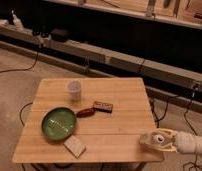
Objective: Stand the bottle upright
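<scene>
My gripper [155, 140] comes in from the lower right on a white arm. It hovers over the front right corner of the wooden table [119, 130]. A pale rounded shape sits at the gripper's end, and I cannot tell whether it is the bottle or part of the gripper. No bottle shows lying anywhere else on the table. A translucent whitish cup [74, 89] stands upright at the back left, far from the gripper.
A green plate [59, 123] lies at the left, with a flat pale block [74, 146] in front of it. A reddish-brown object [85, 112] and a dark bar [102, 106] lie mid-table. Cables run over the floor around the table, and a dark shelf unit stands behind it.
</scene>
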You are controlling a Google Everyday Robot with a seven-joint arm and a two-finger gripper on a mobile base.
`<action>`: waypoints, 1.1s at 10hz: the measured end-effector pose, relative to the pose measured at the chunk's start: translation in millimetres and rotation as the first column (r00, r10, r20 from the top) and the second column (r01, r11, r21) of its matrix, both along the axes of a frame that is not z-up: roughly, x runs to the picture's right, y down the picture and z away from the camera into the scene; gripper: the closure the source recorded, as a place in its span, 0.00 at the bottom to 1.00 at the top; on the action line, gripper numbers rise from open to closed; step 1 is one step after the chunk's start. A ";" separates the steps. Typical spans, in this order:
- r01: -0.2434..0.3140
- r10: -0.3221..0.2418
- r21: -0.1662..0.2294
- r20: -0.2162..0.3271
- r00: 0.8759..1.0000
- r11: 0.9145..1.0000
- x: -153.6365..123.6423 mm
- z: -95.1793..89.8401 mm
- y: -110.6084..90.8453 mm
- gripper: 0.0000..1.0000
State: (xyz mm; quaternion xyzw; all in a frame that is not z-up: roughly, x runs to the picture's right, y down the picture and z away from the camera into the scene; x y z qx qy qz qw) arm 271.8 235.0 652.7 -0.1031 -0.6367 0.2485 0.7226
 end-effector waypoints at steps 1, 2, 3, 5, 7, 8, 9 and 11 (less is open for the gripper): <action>-0.013 0.013 -0.010 0.021 1.000 1.000 0.0 2.9 -1.3 0.65; -0.028 0.029 -0.030 0.047 0.998 0.999 0.1 6.5 -2.0 0.65; -0.034 0.037 -0.045 0.067 0.997 0.998 -0.6 8.4 -1.9 0.65; -0.017 0.026 -0.092 0.106 0.994 0.996 -5.2 8.3 0.0 0.65; 0.032 -0.018 -0.140 0.105 0.994 0.990 -10.4 6.9 0.8 0.65; 0.056 -0.041 -0.166 0.096 0.995 0.985 -11.9 6.7 0.7 0.65; 0.071 -0.054 -0.188 0.091 0.994 0.980 -12.5 6.7 0.2 0.65; 0.088 -0.071 -0.221 0.082 0.994 0.971 -12.2 6.0 -1.6 0.65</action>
